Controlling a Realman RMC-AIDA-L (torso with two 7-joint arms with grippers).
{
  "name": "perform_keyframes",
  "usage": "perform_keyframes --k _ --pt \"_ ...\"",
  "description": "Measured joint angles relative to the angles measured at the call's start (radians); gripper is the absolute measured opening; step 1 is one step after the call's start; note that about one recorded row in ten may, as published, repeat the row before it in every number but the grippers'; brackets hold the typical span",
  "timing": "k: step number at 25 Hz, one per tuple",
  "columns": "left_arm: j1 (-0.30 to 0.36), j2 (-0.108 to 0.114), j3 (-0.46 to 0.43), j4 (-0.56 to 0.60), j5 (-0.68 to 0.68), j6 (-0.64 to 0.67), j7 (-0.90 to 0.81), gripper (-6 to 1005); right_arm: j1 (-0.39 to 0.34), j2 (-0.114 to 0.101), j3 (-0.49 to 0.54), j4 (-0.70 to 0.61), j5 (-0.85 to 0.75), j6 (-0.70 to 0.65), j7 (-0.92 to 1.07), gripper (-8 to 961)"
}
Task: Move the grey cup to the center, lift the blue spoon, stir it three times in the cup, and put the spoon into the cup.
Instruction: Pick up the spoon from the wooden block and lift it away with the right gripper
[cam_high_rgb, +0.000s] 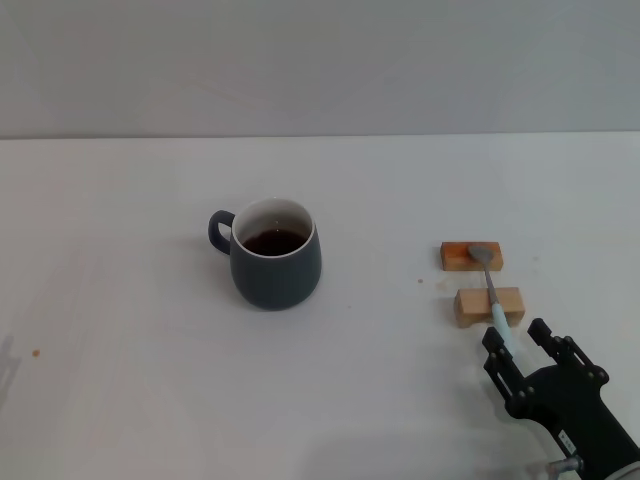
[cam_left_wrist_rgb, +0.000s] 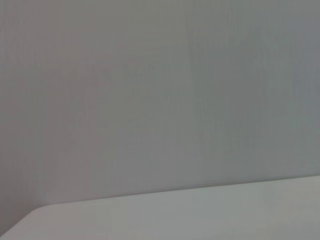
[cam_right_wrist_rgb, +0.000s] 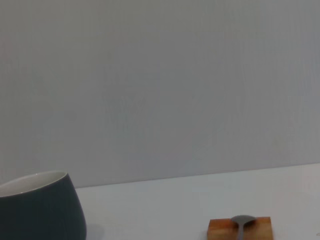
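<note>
The blue spoon (cam_high_rgb: 491, 288) lay across two wooden blocks (cam_high_rgb: 488, 306), bowl away from me, handle pointing back toward my right gripper (cam_high_rgb: 525, 340), whose fingers stood wide around the handle tip. The grey cup (cam_high_rgb: 272, 252) sat well left.

The right tool (cam_high_rgb: 522, 344) is matte black, with two knobbly fingers and a small white label.
</note>
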Motion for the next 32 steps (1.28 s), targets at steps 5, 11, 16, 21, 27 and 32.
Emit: perform_keyframes --k 5,11,16,21,27,32 --pt "0.001 0.000 0.000 0.000 0.000 0.000 0.000 854 0.001 0.000 -0.002 -0.001 0.000 0.000 0.000 608" --pt "0.002 0.000 0.001 0.000 0.000 0.001 0.000 854 0.000 0.001 0.004 -0.001 0.000 0.001 0.002 583" --pt "0.003 0.000 0.000 0.000 0.000 0.003 0.000 854 -0.001 0.001 0.006 -0.001 0.000 0.001 0.002 570" --pt "0.004 0.000 0.000 0.000 0.000 0.002 0.000 853 -0.003 0.001 0.006 -0.001 0.000 0.001 0.002 557" --pt "0.007 -0.001 0.000 0.000 0.000 0.002 0.000 853 -0.004 0.000 0.002 0.000 0.000 0.000 0.002 542" --pt "0.015 -0.001 0.000 -0.002 0.000 0.006 0.000 853 -0.004 -0.001 -0.003 0.002 0.000 -0.001 0.002 529"
